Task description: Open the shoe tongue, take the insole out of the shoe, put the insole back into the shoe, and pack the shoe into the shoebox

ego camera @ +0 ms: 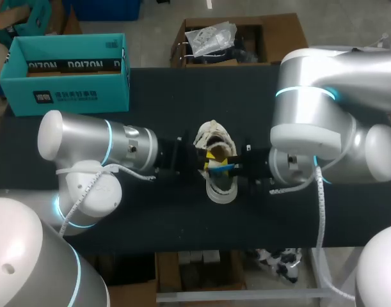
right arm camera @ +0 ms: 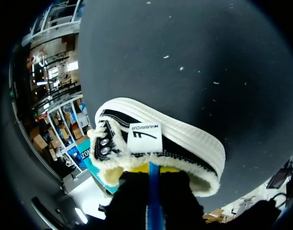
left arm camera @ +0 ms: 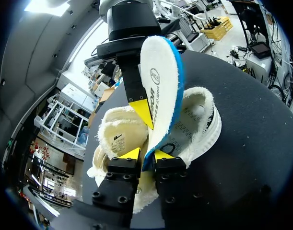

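left hand (left arm camera: 146, 154) and right hand (right arm camera: 154, 176) both clamp the white, blue-backed insole (left arm camera: 160, 81) upright over the black fleece-lined shoe (right arm camera: 175, 143).

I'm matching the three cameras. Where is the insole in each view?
Head view: insole, blue edge, mid-table over the shoe.
Left wrist view: insole upright, rising from the shoe.
Right wrist view: insole, blue edge-on strip against the fleecy collar of the shoe.
Shared landmark: the shoe.

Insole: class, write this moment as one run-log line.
insole: upright over shoe | left gripper: fingers shut on insole | right gripper: fingers shut on insole | shoebox: open, far left
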Tool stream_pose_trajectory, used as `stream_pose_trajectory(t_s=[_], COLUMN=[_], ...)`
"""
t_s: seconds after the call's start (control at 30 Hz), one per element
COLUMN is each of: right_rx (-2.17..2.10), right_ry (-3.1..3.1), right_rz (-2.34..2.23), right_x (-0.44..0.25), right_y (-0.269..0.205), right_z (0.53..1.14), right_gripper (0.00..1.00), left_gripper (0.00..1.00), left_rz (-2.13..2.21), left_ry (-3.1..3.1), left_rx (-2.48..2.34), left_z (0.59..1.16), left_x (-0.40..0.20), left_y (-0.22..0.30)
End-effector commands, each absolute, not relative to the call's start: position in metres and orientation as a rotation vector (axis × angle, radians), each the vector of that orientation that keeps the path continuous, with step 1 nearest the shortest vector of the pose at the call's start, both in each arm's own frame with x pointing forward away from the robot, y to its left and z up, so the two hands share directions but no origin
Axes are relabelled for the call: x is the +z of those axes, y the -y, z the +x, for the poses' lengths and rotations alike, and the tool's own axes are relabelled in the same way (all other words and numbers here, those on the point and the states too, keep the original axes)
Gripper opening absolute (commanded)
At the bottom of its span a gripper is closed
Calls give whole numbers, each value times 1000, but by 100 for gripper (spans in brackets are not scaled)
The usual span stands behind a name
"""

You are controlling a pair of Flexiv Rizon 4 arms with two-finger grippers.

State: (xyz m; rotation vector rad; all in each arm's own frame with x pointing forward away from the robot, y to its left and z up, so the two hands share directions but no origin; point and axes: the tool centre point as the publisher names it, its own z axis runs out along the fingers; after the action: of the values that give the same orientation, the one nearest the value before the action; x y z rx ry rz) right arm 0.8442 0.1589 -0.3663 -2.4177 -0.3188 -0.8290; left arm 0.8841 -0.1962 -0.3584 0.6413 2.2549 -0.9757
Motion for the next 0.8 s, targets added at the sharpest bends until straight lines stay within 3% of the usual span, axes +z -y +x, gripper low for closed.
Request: stream_pose_trajectory(t_s=[0.03,0.13,0.37,0.5,0.8], right_rx=[-912,-929,-958,-963,-976], right_ry=[274,248,207,179,143], right_rz=[-2418,-2422,-2423,-2422,-2420], right_x=[-368,-368,-366,-366,-366], right_y=[-156,-154,-154,-155,-156], right_z=[838,837,840,841,841], right_gripper=[0,0,0,0,0], left_gripper=[46,40,40,25,32], left_rz=[650,657,693,699,711], left_ry=[-2242,-2233,-2210,-2200,-2209], left_rx=[-1001,-1028,-1075,-1099,-1131], left_z=[881,876,865,862,861], left_x=[-354,-350,-344,-341,-344], left_y=[191,190,195,196,198])
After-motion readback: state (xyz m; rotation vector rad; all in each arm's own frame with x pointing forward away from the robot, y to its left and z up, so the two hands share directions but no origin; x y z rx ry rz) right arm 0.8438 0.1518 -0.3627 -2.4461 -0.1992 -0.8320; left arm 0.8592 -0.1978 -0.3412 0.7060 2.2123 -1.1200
